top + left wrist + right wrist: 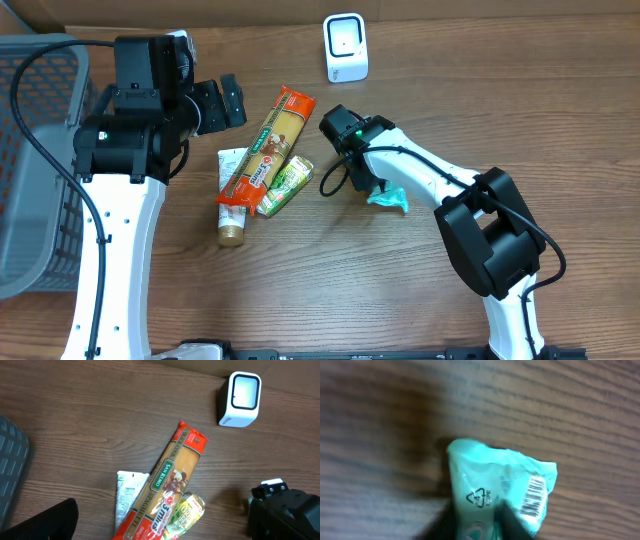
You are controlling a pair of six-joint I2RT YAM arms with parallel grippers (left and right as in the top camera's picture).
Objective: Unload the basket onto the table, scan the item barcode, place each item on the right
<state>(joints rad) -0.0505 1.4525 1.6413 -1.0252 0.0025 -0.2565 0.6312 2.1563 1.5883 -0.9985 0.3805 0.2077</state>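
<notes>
Teal packet [390, 199] low at the worktop [300, 300], right of the spaghetti pack [268, 148] | right jaws pinching its edge, barcode [534, 496] exposed, ready for the white scanner [346, 47] | left jaws spread, empty, clear.

The table [500, 100] is brown wood with darker lines running along it. The small bag [495, 480] is light blue-green, with a black-and-white striped barcode [536, 496] and a black triangle mark. The long pasta pack [268, 140] is orange-red with a green label [162, 473]. The tube [232, 185] is white with a gold-brown cap [231, 234]. The scanner [346, 47] is white with a black side. The basket [30, 150] is grey with a criss-cross pattern.
</notes>
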